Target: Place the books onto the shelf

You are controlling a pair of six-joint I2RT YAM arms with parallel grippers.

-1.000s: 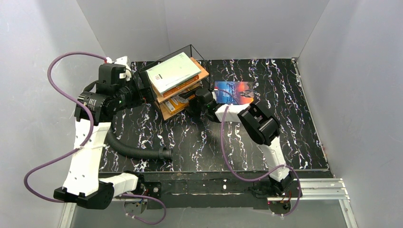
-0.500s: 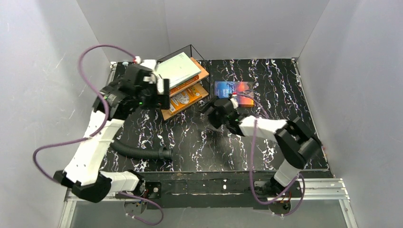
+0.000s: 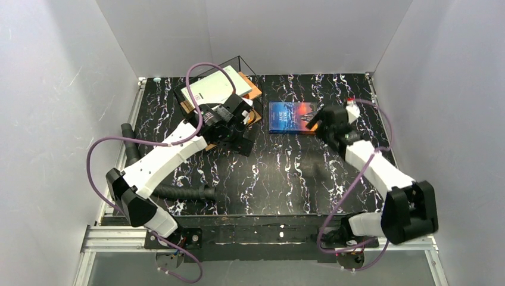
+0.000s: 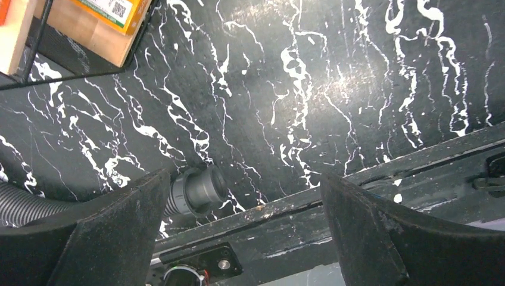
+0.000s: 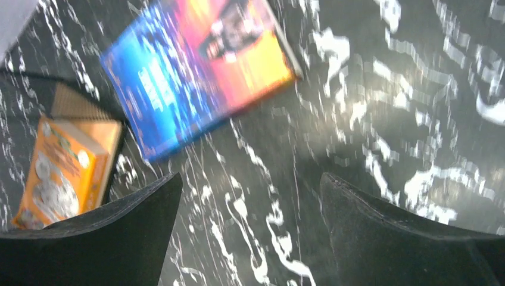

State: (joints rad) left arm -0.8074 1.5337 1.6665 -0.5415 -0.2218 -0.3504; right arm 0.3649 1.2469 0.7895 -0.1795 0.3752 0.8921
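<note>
Blue sunset book (image 3: 290,117) is lying flat and cover up on the surface (image 3: 298,173), just right of the shelf (image 3: 255,93) and not touching it. Grey-green book (image 3: 215,88) is sitting on the top board, and orange book (image 5: 59,170) is poking out of the lower tier.

Right end effector (image 5: 250,232) is hovering by the blue book's right end with fingers wide apart and nothing between them; that wrist view is blurring. Left end effector (image 4: 247,232) is likewise spread and empty, pointing at bare surface in front of the shelf.

Handling guess: I'm expecting a thin, light, fairly stiff paperback with a glossy, probably slippery cover. Lying flat, it's giving no edge to pinch. I'm leaning toward tipping a long edge up, then clamping across the thickness mid-length near the spine, so it isn't fanning open.
</note>
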